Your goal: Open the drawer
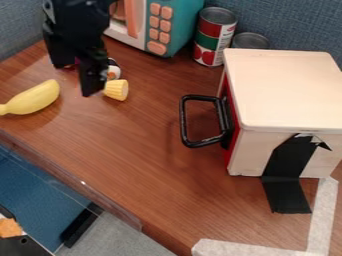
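Opening the drawer [234, 137] could be spoiled by a missed hook. The black handle [183, 121] is seen well apart from the pincer [85, 75], to its lower right; the drawer is judged shut. The pincer is spread. If the approach is aimed short, the loop could be bumped, not caught. If the pull is slanted, the box [284, 90] could be twisted on the desk [147, 160], should its black tape [286, 170] be peeled. By too low a start, the yellow ridged piece [116, 90] beside the pincer could be knocked.
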Tool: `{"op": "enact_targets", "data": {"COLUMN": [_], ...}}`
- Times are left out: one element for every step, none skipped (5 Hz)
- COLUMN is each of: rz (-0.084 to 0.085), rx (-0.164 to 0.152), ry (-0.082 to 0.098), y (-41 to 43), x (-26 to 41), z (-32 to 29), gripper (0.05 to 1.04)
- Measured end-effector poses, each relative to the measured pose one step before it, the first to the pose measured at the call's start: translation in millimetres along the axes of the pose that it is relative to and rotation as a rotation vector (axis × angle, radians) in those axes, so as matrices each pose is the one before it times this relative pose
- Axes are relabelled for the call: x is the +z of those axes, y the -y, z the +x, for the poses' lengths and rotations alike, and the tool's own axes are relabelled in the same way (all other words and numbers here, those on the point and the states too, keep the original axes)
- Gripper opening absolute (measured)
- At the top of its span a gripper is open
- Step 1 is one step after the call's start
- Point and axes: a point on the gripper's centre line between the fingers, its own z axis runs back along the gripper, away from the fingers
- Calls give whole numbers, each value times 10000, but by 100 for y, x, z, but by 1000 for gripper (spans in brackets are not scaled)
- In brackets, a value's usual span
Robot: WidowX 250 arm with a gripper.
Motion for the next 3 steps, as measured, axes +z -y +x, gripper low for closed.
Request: {"op": "enact_targets", "data": {"rz": [-143, -939, -894], "rx": [1536, 1209, 1182], "ry": [277, 324, -92], "y": [1225, 2512, 1264], "x": [-486, -1084, -2102], "z": [656, 1390, 940], "gripper": [1000, 1000, 1000]}}
